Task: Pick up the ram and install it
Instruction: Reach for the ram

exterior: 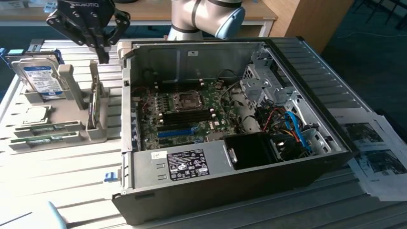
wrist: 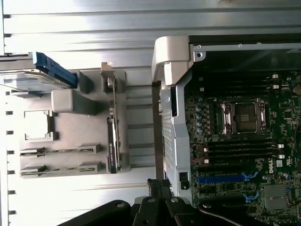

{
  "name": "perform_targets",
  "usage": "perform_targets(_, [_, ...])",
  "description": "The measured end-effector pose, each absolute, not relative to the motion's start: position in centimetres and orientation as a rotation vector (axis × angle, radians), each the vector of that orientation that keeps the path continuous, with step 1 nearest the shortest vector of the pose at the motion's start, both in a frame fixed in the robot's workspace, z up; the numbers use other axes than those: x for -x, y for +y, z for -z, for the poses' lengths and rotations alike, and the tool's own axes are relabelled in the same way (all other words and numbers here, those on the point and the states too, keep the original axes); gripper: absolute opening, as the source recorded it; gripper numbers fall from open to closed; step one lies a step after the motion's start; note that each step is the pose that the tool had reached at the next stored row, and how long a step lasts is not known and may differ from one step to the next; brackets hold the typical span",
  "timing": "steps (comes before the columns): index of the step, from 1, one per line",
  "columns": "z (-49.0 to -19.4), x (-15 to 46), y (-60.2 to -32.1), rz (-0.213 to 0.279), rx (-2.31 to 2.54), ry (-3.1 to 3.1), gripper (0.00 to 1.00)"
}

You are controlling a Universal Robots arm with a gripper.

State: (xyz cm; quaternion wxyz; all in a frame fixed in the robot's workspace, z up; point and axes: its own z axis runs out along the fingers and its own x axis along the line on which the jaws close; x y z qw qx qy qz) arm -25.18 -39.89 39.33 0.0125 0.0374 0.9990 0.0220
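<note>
Tool (exterior: 103,56) closed tight, gripping nothing, hanging between grey tray (exterior: 66,116) and computer case (exterior: 222,191)

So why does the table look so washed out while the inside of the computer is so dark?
Exterior view: strong light glares off the slatted table, bleaching it white beside the parts tray, while the computer case walls shade the motherboard. Wrist view: the same glare whitens the table and the processor chip, and the case's interior stays dark.
</note>
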Motion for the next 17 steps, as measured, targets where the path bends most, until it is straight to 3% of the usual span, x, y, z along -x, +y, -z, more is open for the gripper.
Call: perform_targets(17, [-39.3,29.6,-39.9,-0.069,-0.116,3.114,0.10])
